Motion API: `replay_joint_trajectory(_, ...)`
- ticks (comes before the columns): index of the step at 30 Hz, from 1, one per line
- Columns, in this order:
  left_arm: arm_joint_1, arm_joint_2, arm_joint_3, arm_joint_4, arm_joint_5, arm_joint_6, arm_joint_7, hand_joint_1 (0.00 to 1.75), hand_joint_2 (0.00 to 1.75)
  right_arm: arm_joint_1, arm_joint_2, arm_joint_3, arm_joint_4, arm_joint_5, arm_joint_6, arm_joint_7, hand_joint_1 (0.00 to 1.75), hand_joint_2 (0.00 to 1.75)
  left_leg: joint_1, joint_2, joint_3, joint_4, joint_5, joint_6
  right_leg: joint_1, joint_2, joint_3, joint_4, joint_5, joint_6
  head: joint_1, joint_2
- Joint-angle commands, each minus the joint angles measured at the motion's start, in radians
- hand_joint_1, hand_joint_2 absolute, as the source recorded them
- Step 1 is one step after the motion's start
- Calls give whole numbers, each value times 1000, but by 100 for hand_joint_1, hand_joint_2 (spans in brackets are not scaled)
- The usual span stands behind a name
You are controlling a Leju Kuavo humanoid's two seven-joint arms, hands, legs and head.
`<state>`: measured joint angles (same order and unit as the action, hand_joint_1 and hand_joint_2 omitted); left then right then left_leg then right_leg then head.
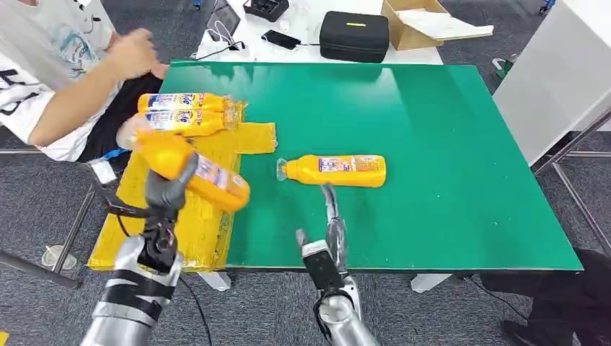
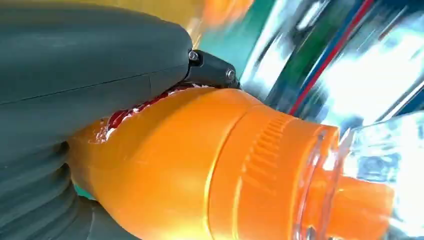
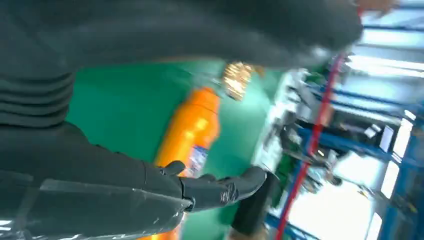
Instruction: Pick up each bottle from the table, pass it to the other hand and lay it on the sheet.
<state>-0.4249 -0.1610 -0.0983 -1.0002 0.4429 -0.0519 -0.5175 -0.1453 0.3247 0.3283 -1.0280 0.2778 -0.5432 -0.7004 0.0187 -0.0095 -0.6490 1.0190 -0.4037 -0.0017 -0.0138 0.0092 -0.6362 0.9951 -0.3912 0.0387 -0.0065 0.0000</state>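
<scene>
Head view first: the left hand (image 1: 167,189) grips an orange bottle (image 1: 191,169) around its middle, holding it aslant in the air over the yellow sheet (image 1: 162,216), which lies across the left edge of the green table (image 1: 447,130). Two more bottles (image 1: 186,112) lie side by side at the sheet's far end, and a fourth bottle (image 1: 333,170) lies on its side on the bare green top, cap toward the sheet. The right hand (image 1: 330,223) holds nothing, fingers stretched toward that bottle and just short of it. A person's hand (image 1: 133,52) hovers beyond the table's far left corner (a black case (image 1: 354,35) sits on the white table behind).

Left wrist view: the hand's grey thumb (image 2: 90,60) presses along the held bottle (image 2: 200,170), whose ribbed orange neck and clear cap fill the foreground.

Right wrist view (blurred): dark fingers (image 3: 220,187) spread apart and empty, the lying bottle (image 3: 192,127) just past them on green.
</scene>
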Motion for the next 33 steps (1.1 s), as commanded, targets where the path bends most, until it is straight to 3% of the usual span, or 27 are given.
replay_joint_trajectory(1,-138,19,138,43,-236,177,-91,175,175,42,-61,105,-262,-47,-37,2,0,0,0,0,3,1,-2,1,1,-1,4,1,-2,-2,0,0)
replay_joint_trajectory(6,-137,20,129,47,-271,198,-105,175,175,43,-65,110,-271,-51,-44,2,0,0,0,0,4,0,-2,1,0,-2,5,0,-2,-1,0,0)
replay_joint_trajectory(7,-148,45,81,61,-473,386,-178,175,175,44,-78,132,-305,-68,-57,2,0,0,0,0,6,0,-3,2,1,-2,7,-1,-2,-2,0,0)
replay_joint_trajectory(9,-180,92,29,132,-765,540,-144,175,175,33,-93,157,-316,-102,-76,2,0,0,0,0,3,1,-2,1,1,-2,4,0,-2,-1,0,0)
replay_joint_trajectory(14,-269,180,-126,450,-1268,591,-41,175,175,29,-92,130,-313,-124,-39,2,0,0,0,-1,5,-1,0,0,0,-3,5,-1,-1,-2,0,0)
replay_joint_trajectory(21,-251,262,-233,555,-1456,430,-15,175,175,41,-98,107,-310,-139,7,2,0,0,0,4,7,-2,-2,1,0,2,6,-2,-1,-2,0,0)
replay_joint_trajectory(26,-222,269,-212,559,-1434,328,-35,175,175,42,-86,96,-300,-138,30,2,0,0,0,6,7,-1,-2,0,1,2,5,-1,-2,-2,0,0)
replay_joint_trajectory(33,-218,269,-208,559,-1430,319,-33,175,175,42,-86,95,-299,-136,30,2,0,0,1,4,4,0,-1,0,1,1,2,0,-1,-2,0,0)
